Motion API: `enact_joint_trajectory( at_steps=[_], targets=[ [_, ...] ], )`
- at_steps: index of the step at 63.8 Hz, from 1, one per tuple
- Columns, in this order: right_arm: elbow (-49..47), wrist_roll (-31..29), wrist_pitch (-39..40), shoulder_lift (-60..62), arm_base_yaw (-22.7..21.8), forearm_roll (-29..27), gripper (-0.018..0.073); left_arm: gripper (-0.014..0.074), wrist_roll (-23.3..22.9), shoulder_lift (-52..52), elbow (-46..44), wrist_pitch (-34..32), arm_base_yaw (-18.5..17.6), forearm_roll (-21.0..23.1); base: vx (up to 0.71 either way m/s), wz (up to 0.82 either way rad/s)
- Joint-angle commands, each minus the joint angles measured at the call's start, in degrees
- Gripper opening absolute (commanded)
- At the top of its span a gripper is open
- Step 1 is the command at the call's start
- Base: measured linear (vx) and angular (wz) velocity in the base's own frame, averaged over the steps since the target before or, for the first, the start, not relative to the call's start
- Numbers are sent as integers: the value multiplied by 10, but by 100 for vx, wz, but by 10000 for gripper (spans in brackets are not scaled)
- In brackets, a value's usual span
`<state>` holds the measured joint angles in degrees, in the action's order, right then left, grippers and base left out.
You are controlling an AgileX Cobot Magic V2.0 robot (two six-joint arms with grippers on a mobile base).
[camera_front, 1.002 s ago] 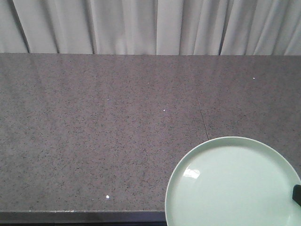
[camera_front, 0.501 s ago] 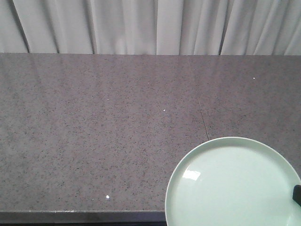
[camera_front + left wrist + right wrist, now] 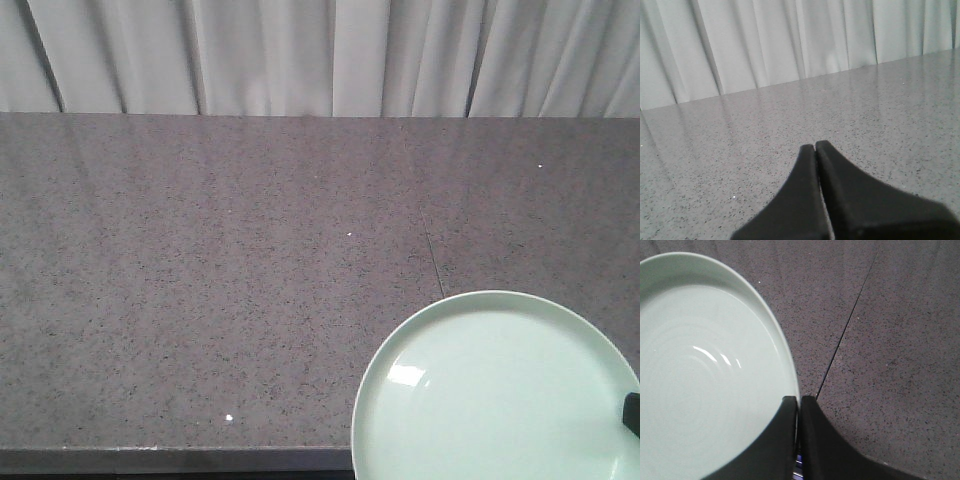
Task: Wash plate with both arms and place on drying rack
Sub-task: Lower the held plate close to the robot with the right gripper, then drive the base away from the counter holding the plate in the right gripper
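Observation:
The pale mint-green plate shows at the lower right of the front view, over the speckled grey counter's front edge. In the right wrist view the plate fills the left half. My right gripper is shut on the plate's rim, one finger inside the rim and one outside. A black bit of that gripper shows at the plate's right edge in the front view. My left gripper is shut with nothing in it, above bare counter. The drying rack is out of view.
The grey speckled counter runs wide, with a thin seam running front to back. Pale pleated curtains hang behind it. The counter's front edge lies near the bottom of the front view.

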<state>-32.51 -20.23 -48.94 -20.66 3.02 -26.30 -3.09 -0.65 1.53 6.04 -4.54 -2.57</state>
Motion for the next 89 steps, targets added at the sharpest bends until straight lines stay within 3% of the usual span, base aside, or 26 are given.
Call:
enact_joint_trajectory(
  at_steps=[1,47,89],
  targets=[
    [-14,-4,38,-6,-4,-14,-4,-6,-5,-8,-15,-44,-4,1,0,0],
    [-14,-4,38,-6,-4,-15,-4,-6,-5,-8,-15,-44,-4,1,-2,6],
    [-14,-4,38,-6,-4,-15,-4,-6,-5,-8,-15,-44,-4,1,-8,35]
  ],
)
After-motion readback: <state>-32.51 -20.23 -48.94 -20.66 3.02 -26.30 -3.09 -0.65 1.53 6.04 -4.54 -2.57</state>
